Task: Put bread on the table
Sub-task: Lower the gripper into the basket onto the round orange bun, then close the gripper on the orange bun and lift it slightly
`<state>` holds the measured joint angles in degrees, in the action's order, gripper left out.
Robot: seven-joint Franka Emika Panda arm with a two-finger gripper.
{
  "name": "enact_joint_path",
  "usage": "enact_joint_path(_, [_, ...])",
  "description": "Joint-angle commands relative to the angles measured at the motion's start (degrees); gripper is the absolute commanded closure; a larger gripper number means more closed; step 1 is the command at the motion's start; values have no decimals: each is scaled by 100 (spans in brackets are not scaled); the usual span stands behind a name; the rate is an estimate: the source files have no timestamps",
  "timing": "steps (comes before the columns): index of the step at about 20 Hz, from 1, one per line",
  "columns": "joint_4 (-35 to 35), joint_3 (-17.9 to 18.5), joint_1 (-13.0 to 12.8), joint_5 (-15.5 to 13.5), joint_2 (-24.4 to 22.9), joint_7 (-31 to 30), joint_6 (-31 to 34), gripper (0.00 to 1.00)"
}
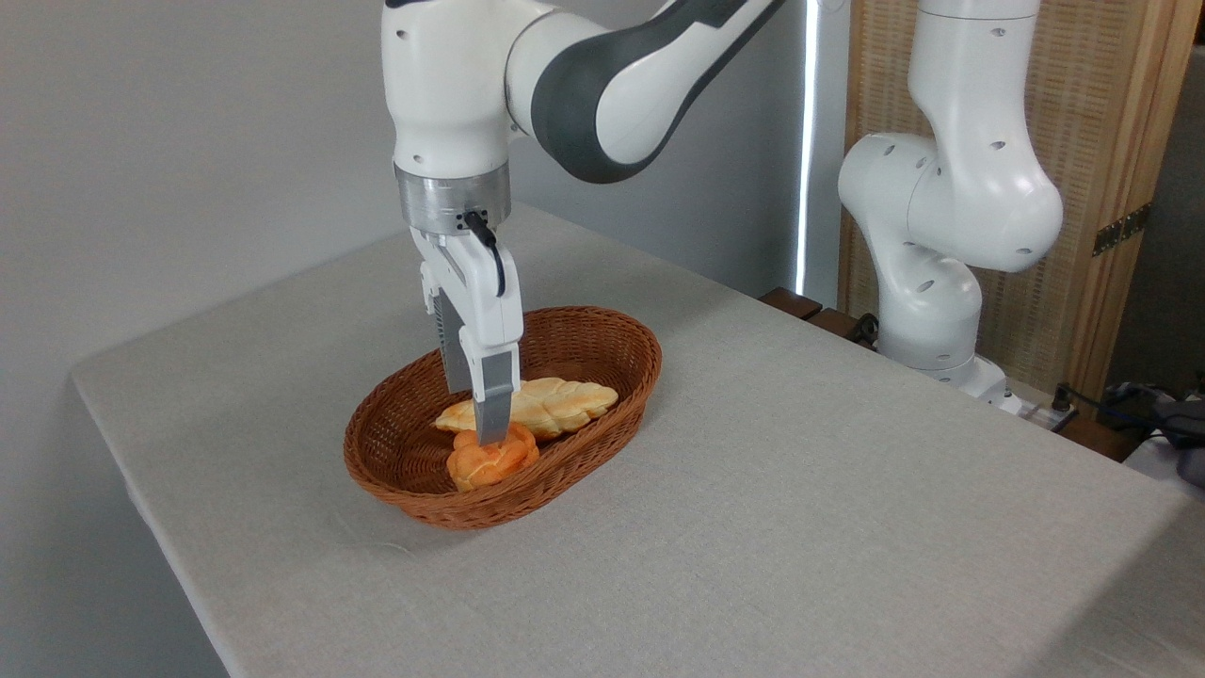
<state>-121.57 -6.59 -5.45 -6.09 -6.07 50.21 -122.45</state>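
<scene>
Orange bread (pixel 490 461) — brown woven basket (pixel 602 414)

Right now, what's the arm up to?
The gripper is down inside the wicker basket, at the small orange bun, with the braided loaf lying just behind it. The fingers are open and have not closed on the bun. The bun sits in the basket, not yet on the table.

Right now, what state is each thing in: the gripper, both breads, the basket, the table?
gripper: lowered into the basket, fingers pointing down at the round bun; fully open.
round orange bun: lying in the basket, not lifted.
braided loaf: lying flat in the basket behind the bun.
wicker basket: upright on the table.
table: cloth-covered, no bread on it yet.
</scene>
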Motion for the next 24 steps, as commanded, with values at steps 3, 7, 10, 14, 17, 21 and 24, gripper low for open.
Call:
enact_joint_path(3, [-675, 9, -105, 73, -61, 437, -947, 0])
enact_joint_path(7, [-675, -44, -105, 90, -8, 446, -1008, 0])
enact_joint_path(10, [-675, -44, -97, 362, 27, 446, -1167, 0])
enact_joint_path(14, [-675, -44, -88, 705, 71, 446, -1167, 0])
enact_joint_path(17, [-745, -44, -88, 714, 88, 446, -1167, 0])
enact_joint_path(21, [-781, -44, -97, 714, 106, 446, -1167, 0])
enact_joint_path(24, [-816, -53, -105, 723, 115, 446, -1176, 11])
